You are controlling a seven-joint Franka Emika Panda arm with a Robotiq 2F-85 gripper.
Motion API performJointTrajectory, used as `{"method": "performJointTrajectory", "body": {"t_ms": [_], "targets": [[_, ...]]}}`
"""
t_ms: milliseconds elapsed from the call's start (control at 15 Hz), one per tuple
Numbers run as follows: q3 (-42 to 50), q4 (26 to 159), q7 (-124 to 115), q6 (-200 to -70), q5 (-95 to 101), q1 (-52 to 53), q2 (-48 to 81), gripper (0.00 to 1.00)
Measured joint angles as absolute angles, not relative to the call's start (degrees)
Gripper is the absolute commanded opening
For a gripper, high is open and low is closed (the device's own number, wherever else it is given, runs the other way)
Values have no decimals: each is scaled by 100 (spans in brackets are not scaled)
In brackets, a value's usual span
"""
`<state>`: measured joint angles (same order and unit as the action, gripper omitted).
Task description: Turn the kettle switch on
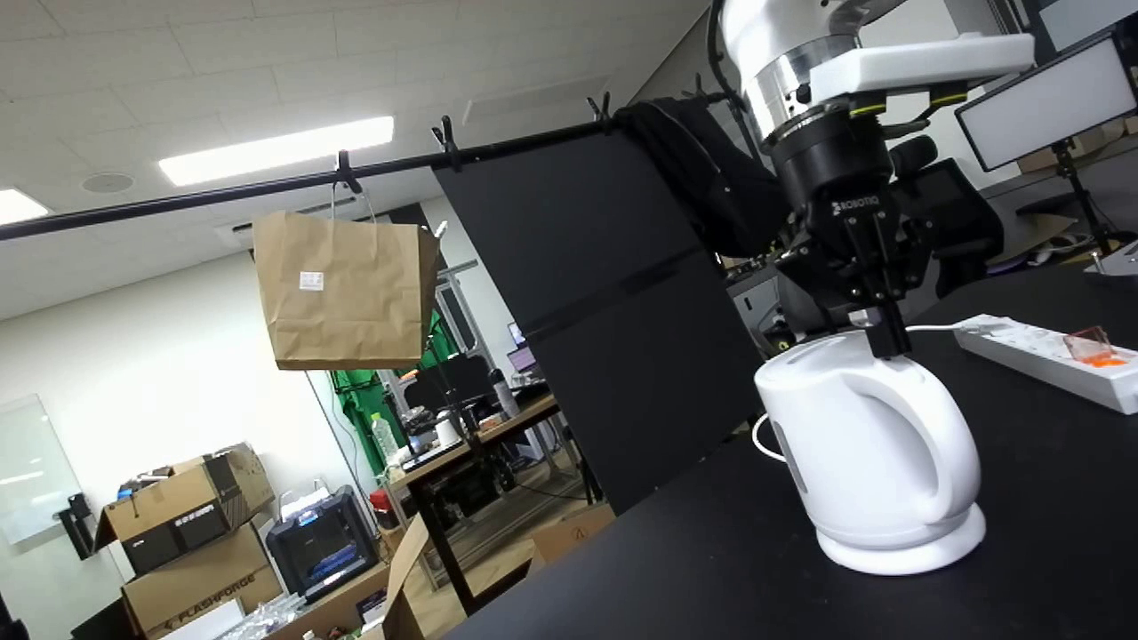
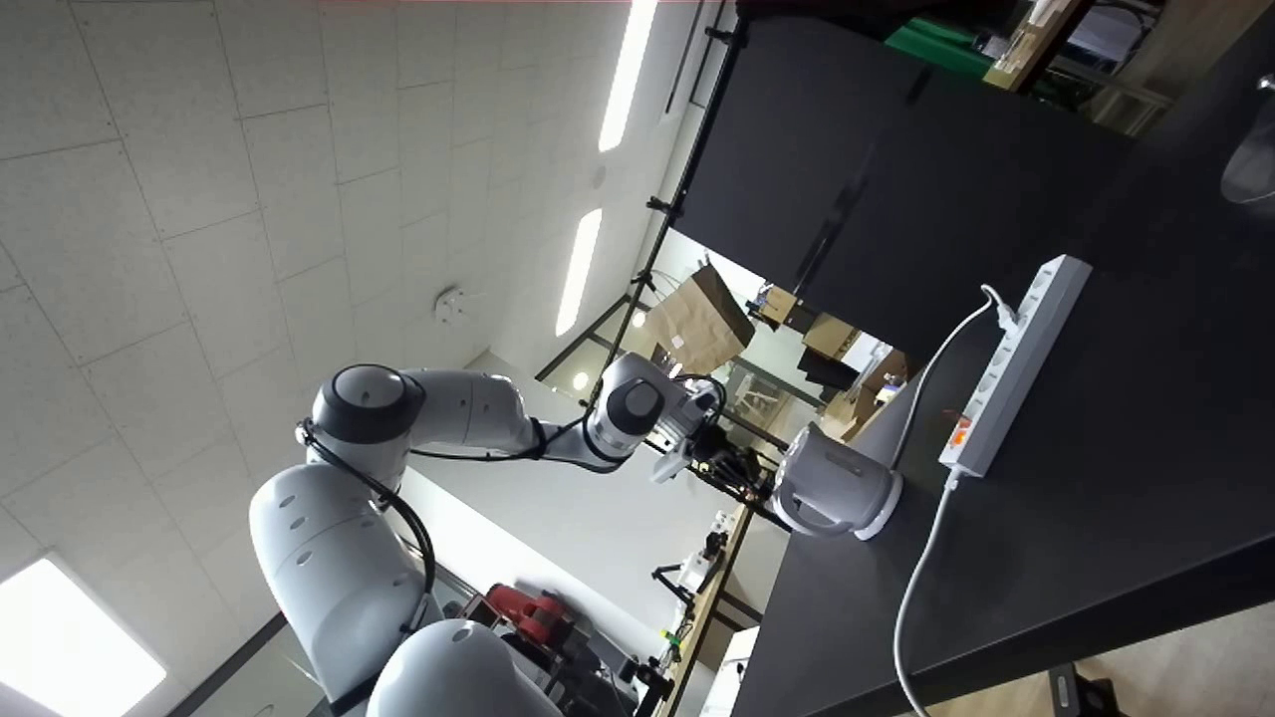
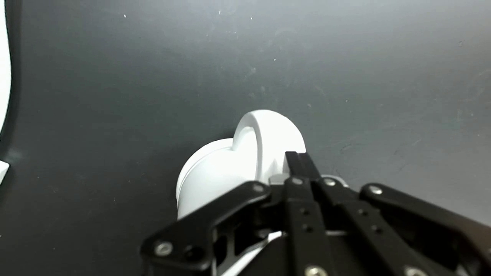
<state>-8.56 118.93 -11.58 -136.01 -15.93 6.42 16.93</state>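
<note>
The white kettle (image 1: 845,436) stands upright on its round white base (image 1: 902,553) on the black table. It also shows in an exterior view (image 2: 835,468) and, from above, in the wrist view (image 3: 215,178). Its handle (image 1: 958,444) also shows in the wrist view (image 3: 280,134). My gripper (image 1: 887,342) points down at the top of the handle, where handle and lid meet. Its fingertips also show in the wrist view (image 3: 297,154), pressed together with nothing between them. They touch or nearly touch the handle top. The kettle's switch cannot be made out; the gripper covers much of the kettle top.
A white power strip (image 1: 1049,360) with an orange switch lies near the kettle, also in an exterior view (image 2: 1016,368). A white cord (image 2: 931,373) runs from it to the kettle. The black table (image 2: 1116,478) has an edge near the kettle.
</note>
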Motion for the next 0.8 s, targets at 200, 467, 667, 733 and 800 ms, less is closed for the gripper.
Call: {"method": "performJointTrajectory", "body": {"t_ms": [200,467,667,733,800], "targets": [[-835,11808,-1158,-13479,-1626,635,1742,0],[-826,11779,-1158,-13477,-1680,633,1759,0],[-827,11779,-1152,-13579,-1682,637,1786,0],[-827,11779,-1150,-13636,-1682,637,1808,0],[-827,11779,-1148,-13665,-1683,638,1822,0]]}}
